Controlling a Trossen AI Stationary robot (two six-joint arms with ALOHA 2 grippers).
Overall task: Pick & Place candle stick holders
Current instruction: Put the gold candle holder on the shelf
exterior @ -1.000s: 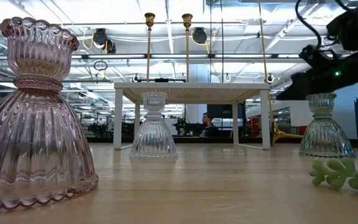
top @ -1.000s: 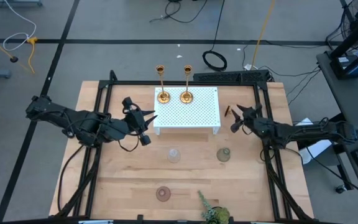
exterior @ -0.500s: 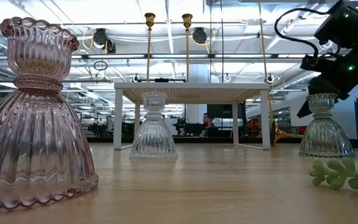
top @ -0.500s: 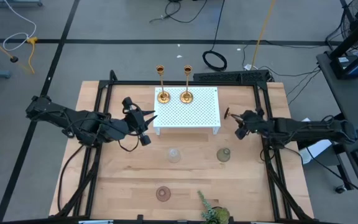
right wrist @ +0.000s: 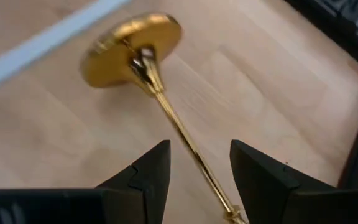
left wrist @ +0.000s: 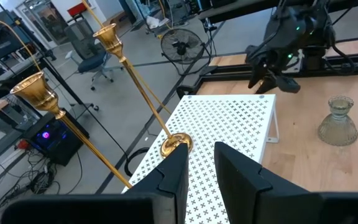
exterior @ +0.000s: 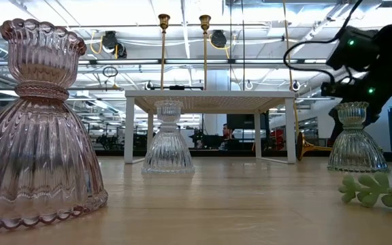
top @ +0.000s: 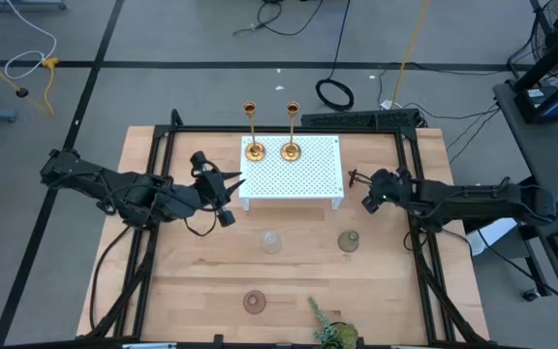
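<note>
Two gold candlesticks [top: 253,145] [top: 291,145] stand upright on the white perforated stand [top: 308,174]. A third gold candlestick [right wrist: 135,46] lies on the table right of the stand, resting on its base rim and stem. My right gripper [right wrist: 197,171] is open just above it, one finger on each side of the thin stem [right wrist: 182,134], without touching it. My left gripper [top: 229,194] is open and empty at the stand's left edge. The clear [top: 272,240], green [top: 349,240] and pink [top: 254,301] glass holders stand on the table nearer the front.
A green leafy sprig [top: 332,332] lies at the table's front edge. A black frame rail [top: 417,208] runs along the table's right side, close to my right arm. Bare wood lies between the stand and the glass holders.
My right gripper has moved a little toward the front and down toward the lying candlestick. The left arm and the holders have kept still.
</note>
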